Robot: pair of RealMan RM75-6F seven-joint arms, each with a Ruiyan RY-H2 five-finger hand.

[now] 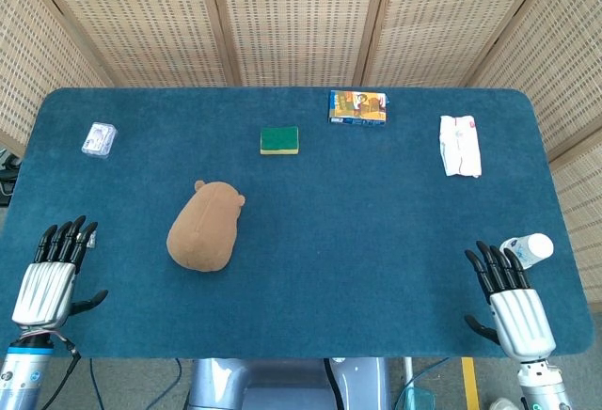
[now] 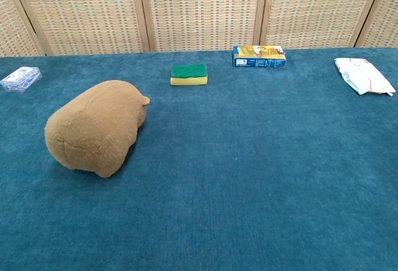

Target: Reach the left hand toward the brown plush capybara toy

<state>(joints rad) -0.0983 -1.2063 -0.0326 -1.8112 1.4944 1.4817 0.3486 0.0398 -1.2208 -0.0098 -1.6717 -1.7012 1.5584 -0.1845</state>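
We see the brown plush capybara toy (image 1: 206, 227) lying on the blue table (image 1: 357, 203), with our left hand (image 1: 49, 278) well apart to its left, fingers straight and empty. Far to its right, our right hand (image 1: 513, 302) is also spread and empty.

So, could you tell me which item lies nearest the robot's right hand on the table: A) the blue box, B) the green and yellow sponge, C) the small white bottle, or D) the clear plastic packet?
C: in the head view the small white bottle lies just beyond the right hand at the table's near right edge, while the other items sit far off.
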